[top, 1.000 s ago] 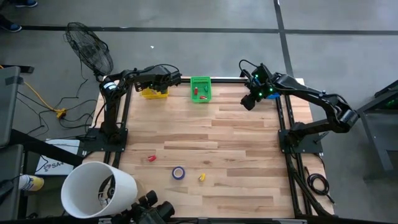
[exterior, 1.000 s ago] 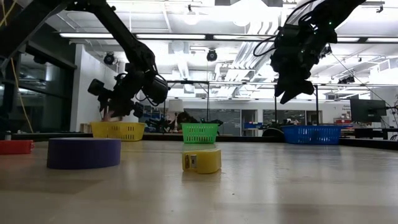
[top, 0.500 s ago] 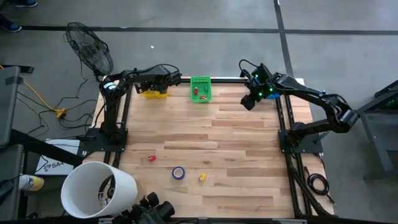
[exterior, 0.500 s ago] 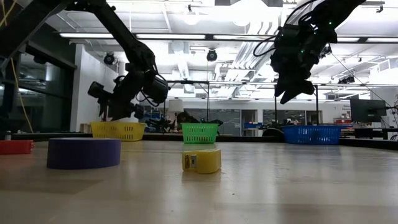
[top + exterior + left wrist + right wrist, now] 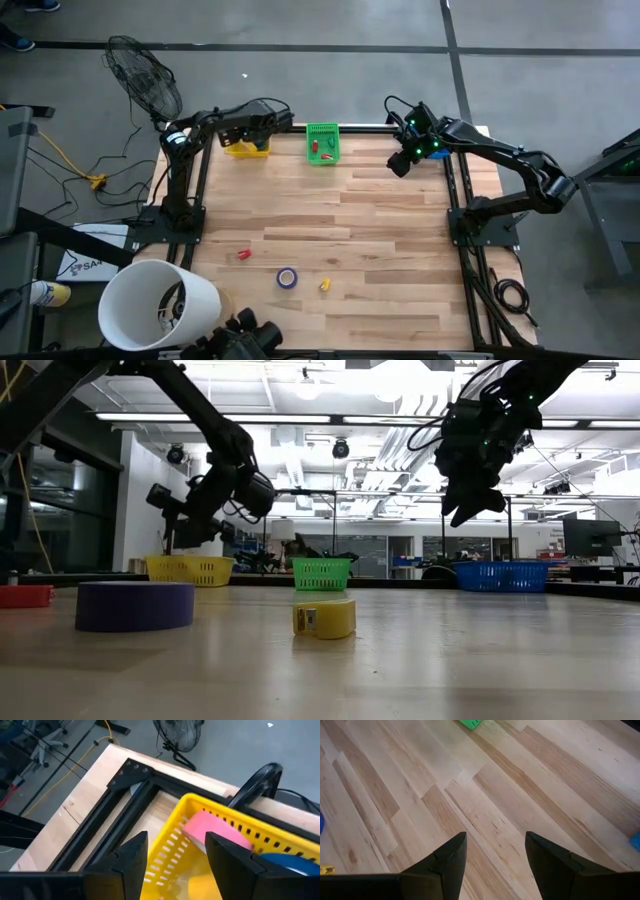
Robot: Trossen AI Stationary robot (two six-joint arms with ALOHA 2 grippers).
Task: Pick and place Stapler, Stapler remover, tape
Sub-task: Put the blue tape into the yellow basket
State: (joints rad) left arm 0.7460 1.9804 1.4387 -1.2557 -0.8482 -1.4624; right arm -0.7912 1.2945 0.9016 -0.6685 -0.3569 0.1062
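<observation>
Left wrist view shows the left gripper (image 5: 172, 852) with its fingers spread and nothing between them, poised over the yellow basket (image 5: 175, 827) at the table's far left corner. Inside that basket lie a pink tape (image 5: 212, 832), a blue tape (image 5: 282, 860) and something yellow I cannot make out; none of these can be picked out from the high view, where the basket (image 5: 246, 149) is half covered by the arm. Right wrist view shows the right gripper (image 5: 495, 850), fingers likewise apart and empty, hanging over bare boards at the far right of the table (image 5: 380, 230).

High view alone gives the whole layout: three baskets along the far edge, the yellow one, a green basket (image 5: 322, 143) with a red item (image 5: 313, 147) inside, and a blue basket (image 5: 503, 576) that is plainer from the low view. Near the front edge sit three loose things well apart: a purple tape (image 5: 287, 278) lying flat with its hole facing up, a yellow item (image 5: 325, 285) to its right, and a small red piece (image 5: 243, 255) to its left. Low view shows the yellow item (image 5: 324, 618) also resting flat.
</observation>
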